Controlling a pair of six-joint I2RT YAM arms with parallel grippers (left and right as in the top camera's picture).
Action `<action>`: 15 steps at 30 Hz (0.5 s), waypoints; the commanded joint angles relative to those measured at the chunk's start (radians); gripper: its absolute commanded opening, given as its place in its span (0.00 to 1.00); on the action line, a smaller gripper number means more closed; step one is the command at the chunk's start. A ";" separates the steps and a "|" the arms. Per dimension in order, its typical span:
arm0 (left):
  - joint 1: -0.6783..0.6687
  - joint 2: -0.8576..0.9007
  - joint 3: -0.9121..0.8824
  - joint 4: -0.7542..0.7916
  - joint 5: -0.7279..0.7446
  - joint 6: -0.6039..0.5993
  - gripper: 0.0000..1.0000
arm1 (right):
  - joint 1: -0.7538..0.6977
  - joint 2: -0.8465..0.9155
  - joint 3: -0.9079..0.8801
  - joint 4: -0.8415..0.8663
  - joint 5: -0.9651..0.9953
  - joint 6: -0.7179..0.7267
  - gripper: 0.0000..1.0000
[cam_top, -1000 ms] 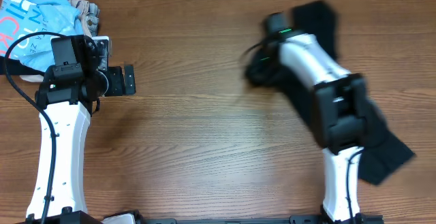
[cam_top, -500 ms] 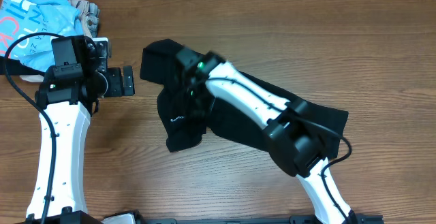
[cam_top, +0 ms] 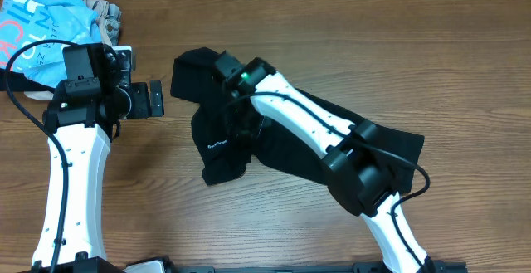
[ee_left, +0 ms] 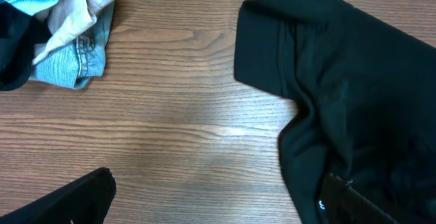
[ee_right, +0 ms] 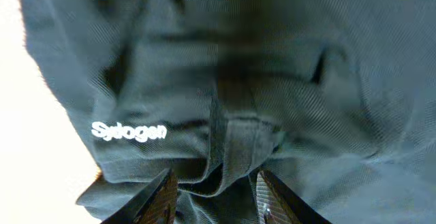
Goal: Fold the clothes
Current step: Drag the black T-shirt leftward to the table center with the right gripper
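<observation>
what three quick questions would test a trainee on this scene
1. True or false: the left gripper holds the shirt.
2. Which gripper is over the shirt? A left gripper, B right gripper, C both.
3. What lies at the far left corner of the table?
Key: 1 false, it is open and off the shirt. 2 B. 3 a pile of other clothes.

Views: overhead plus two wrists.
Overhead faces straight down; right wrist sits very close on soft black T-shirt [cam_top: 217, 161], which all three share.
</observation>
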 commanded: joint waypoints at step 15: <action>0.002 0.005 0.022 -0.011 -0.009 -0.013 1.00 | 0.036 -0.014 -0.116 0.140 0.104 0.120 0.13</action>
